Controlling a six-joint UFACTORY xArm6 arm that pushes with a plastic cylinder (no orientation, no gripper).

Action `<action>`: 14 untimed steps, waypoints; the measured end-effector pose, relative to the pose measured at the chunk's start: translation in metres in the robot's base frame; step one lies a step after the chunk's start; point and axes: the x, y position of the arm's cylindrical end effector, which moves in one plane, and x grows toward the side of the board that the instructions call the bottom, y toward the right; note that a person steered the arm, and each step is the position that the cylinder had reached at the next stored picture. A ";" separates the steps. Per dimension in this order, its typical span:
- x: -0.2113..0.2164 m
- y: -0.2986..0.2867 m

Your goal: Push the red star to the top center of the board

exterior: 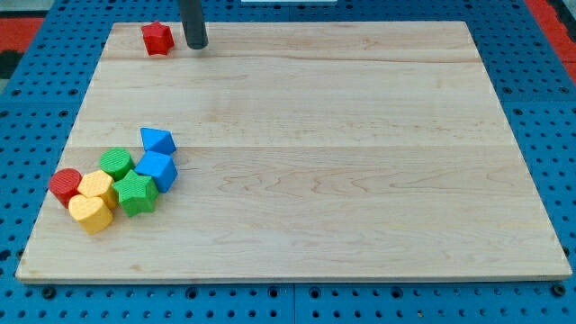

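Observation:
The red star (157, 38) lies near the board's top left corner. My tip (195, 44) stands on the board just to the right of the red star, a small gap apart from it. The rod rises out of the view's top edge. The wooden board (306, 162) fills most of the view.
A cluster of blocks sits at the lower left: a red cylinder (65, 185), two yellow blocks (96, 187) (90, 213), a green cylinder (115, 163), a green star-like block (135, 193), and two blue blocks (157, 140) (157, 169). A blue pegboard (36, 90) surrounds the board.

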 end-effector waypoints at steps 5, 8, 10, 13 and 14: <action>0.003 -0.170; -0.002 -0.022; 0.037 -0.127; -0.037 0.026; -0.031 0.106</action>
